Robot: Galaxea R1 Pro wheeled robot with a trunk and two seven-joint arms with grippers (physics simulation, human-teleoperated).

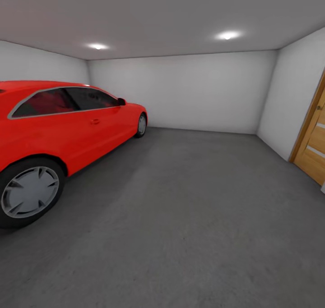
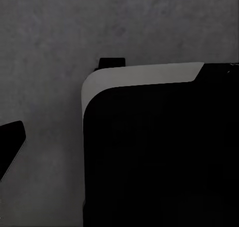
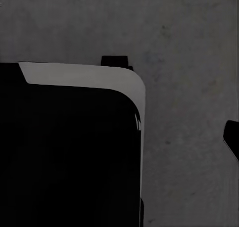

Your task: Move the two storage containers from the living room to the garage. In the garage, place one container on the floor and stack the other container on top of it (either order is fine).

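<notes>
I am in the garage, looking across its dark grey concrete floor [image 1: 189, 218] toward the pale back wall [image 1: 189, 91]. The two storage containers are out of view. In the left wrist view, a black body with a pale rounded edge [image 2: 159, 157] hangs over the floor [image 2: 50, 48], and a dark tip [image 2: 11, 142] juts in at the frame's edge. The right wrist view is much the same, with a black body [image 3: 69, 157] and a dark tip [image 3: 233, 137]. Neither tip tells me how the jaws stand.
A red coupe [image 1: 67, 127] is parked along the left, its near wheel [image 1: 29, 191] close to me. A wooden door [image 1: 313, 145] stands in the right wall. The concrete stretches open from the car to the right wall and back wall.
</notes>
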